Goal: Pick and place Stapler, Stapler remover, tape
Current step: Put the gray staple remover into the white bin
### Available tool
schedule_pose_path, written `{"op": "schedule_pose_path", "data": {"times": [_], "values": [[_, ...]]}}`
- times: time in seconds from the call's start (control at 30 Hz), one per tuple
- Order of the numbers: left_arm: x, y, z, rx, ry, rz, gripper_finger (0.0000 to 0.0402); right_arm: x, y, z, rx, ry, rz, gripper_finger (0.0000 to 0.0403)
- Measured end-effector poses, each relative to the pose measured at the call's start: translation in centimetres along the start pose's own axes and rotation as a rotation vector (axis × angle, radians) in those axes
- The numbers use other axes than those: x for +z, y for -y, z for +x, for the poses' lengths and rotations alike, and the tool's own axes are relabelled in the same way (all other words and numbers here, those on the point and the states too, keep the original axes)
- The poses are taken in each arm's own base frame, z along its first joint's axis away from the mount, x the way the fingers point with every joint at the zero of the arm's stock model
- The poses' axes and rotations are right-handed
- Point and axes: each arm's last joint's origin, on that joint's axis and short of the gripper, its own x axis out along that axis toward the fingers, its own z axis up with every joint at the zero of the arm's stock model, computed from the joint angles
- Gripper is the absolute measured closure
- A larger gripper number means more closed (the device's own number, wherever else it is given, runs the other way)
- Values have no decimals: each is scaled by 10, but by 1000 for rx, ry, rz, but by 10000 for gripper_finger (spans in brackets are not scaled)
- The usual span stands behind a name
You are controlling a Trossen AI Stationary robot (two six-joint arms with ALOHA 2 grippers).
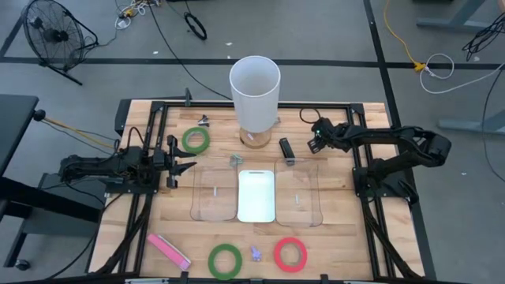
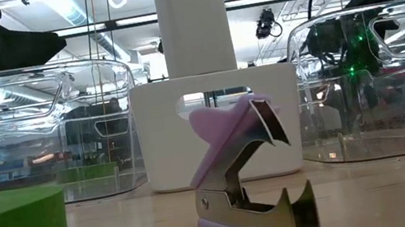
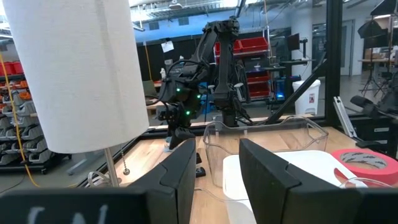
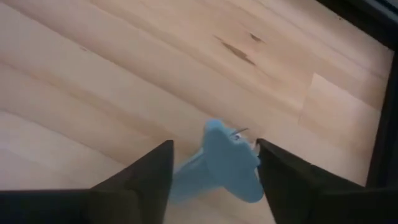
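**Stapler remover beneath the right gripper; left gripper idle**

Blue stapler remover lies on the bare wood of the table, directly under the right gripper, which straddles it. Whether this gripper has closed on the remover cannot be told.

The black stapler lies just beside the right gripper, on the side toward the table's middle. The white cylinder stands beyond the stapler, farther from the gripper.

The left gripper is released and holds nothing, with its two fingers parted around an empty gap. It sits well above the opposite side of the table and points toward the right arm. A green tape ring lies flat below its tip, off to the side toward the cylinder, and is not touched.

Between the two grippers are two clear containers with a white tray between them.

Well apart from both grippers, along the table edge farthest from the cylinder, lie:
- a pink stapler
- a second green tape ring
- a lilac stapler remover
- a red tape ring
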Motion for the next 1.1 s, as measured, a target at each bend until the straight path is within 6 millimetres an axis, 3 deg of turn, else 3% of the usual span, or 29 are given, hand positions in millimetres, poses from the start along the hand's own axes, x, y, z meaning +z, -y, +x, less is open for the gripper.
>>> {"op": "schedule_pose_path", "data": {"times": [0.2, 0.63, 0.83, 1.1], "values": [[0, 0, 0, 0, 0, 0, 273, 2, 2, 0, 5, 6, 14, 293], [0, 0, 0, 0, 0, 0, 273, 9, 1, -6, 44, -22, -28, 293], [0, 0, 0, 0, 0, 0, 273, 30, 5, -33, 65, -3, -66, 293], [0, 0, 0, 0, 0, 0, 273, 63, 15, -96, 165, 136, -54, 293]]}}
